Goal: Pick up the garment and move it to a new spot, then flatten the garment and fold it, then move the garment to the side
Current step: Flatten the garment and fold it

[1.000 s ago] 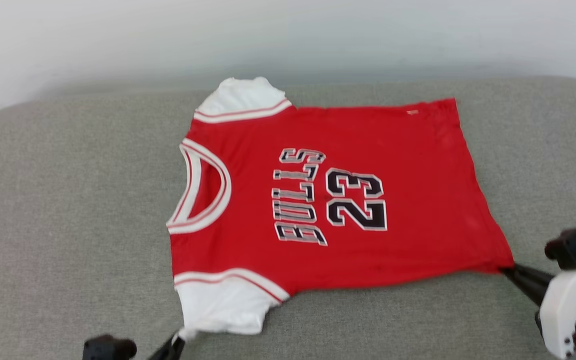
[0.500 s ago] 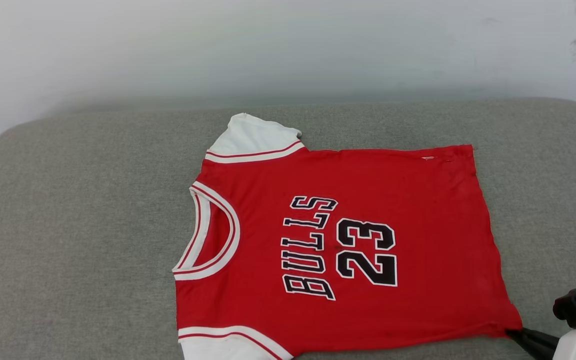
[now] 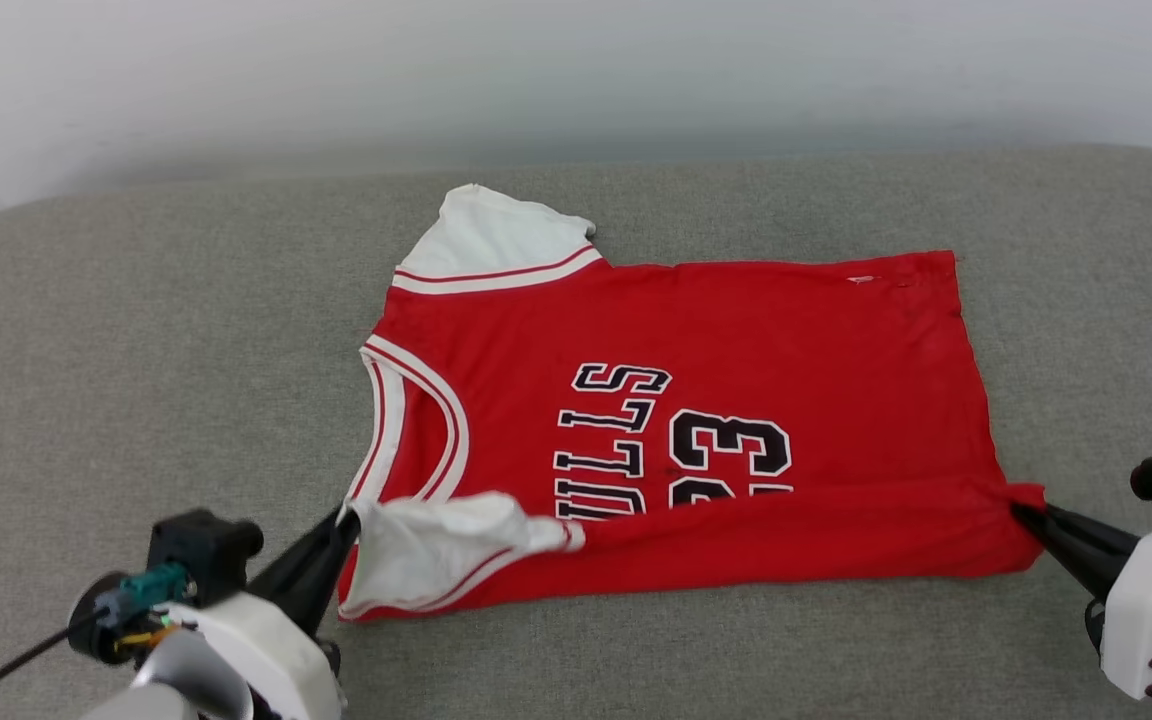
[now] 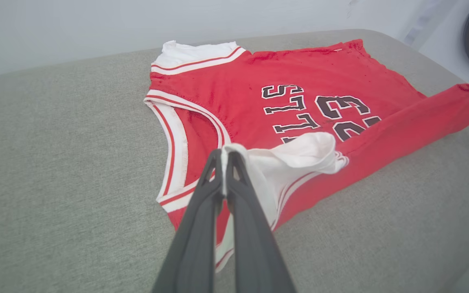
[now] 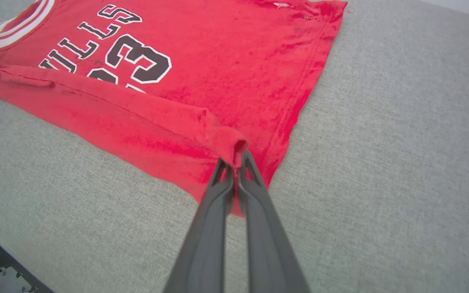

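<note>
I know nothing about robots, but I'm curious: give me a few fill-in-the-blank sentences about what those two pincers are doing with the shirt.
The left pincer is shut on a sleeve of the garment, and that sleeve is coloured ____.
The right pincer is shut on a bottom corner coloured ____.
The near edge, folded over the front, hides part of the lettering and of the number ____.
Missing words: white; red; 23.

Head camera looks down from six o'clock; wrist cameras crouch close at seven and four, sharing the garment [image 3: 736, 330].
</note>
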